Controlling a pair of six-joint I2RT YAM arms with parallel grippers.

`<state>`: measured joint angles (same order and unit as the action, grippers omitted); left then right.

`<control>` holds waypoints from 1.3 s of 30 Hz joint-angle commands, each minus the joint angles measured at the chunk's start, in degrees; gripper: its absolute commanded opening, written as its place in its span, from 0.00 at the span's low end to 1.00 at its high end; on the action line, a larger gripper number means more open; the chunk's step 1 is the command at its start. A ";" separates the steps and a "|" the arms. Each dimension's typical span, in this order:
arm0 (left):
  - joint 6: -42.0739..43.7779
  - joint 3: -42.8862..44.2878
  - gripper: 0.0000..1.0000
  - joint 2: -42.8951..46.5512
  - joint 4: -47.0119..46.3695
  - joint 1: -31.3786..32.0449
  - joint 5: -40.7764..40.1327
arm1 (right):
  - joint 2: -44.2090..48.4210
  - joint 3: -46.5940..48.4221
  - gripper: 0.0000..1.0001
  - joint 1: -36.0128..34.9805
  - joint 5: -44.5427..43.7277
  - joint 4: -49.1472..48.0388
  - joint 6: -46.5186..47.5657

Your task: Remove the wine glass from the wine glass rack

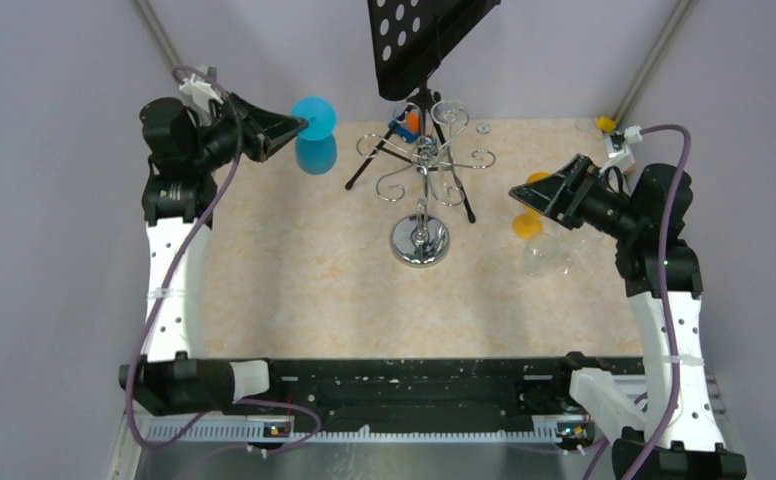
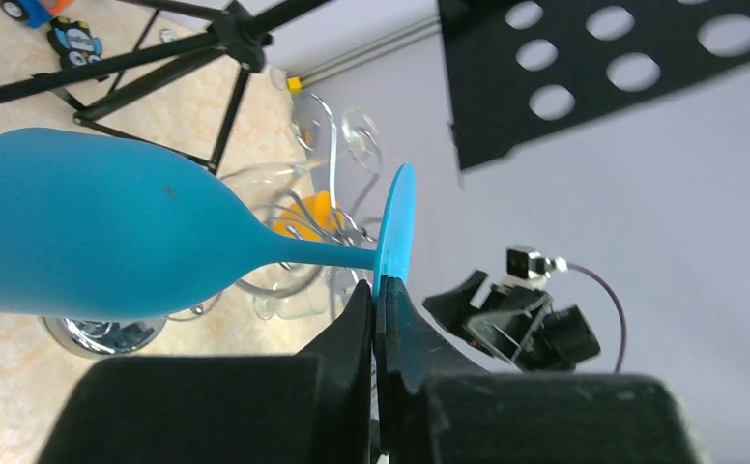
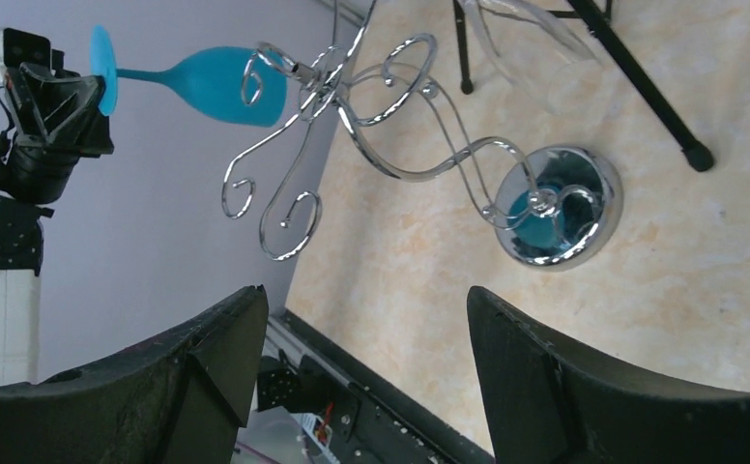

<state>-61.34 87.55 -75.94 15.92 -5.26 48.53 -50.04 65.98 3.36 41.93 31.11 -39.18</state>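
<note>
Pinching the blue wine glass (image 2: pixel 91 237) by its foot, my left claw (image 2: pixel 376 293) holds it upside down, clear of the rack (image 1: pixel 426 160) and its curls; my right claw (image 3: pixel 361 314) hangs spread, empty.

The wine glass rack (image 1: pixel 423 165) is polished chrome wire, smooth and bright, and its round base (image 3: pixel 555 205) has a mirror gloss. Left of the rack, the wine glass (image 2: pixel 91 242) is opaque blue with a satin sheen and looks like plastic. Under the rack, the table (image 1: pixel 294 290) is matt beige marbling. Behind the rack, the perforated plate (image 1: pixel 419 40) is matt black. Right of the rack, 1 clear glass (image 1: pixel 544 255) looks glossy.
</note>
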 commanded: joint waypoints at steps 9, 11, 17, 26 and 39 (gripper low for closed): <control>-7.86 -6.69 0.00 19.42 4.97 0.07 0.17 | -0.34 -7.64 0.77 -13.64 -1.74 -20.73 -9.57; -10.45 -8.47 0.00 21.94 6.05 0.09 -0.31 | 0.40 -10.17 0.77 -17.47 -4.36 -24.30 -11.42; -23.27 -15.26 0.00 29.13 5.91 0.14 1.52 | 2.11 -18.39 0.77 -30.98 -14.34 -37.16 -15.65; -44.39 -27.93 0.00 37.82 -6.44 0.16 9.41 | -5.06 -23.49 0.81 -48.83 -23.84 -53.73 -16.20; -57.09 -30.50 0.00 38.25 -23.39 0.16 11.13 | -10.88 -23.71 0.80 -53.00 -22.36 -72.65 -20.53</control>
<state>-114.54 56.86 -37.89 0.95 -5.15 59.11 -60.16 42.37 -48.73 17.32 -28.34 -57.30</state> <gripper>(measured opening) 0.014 0.811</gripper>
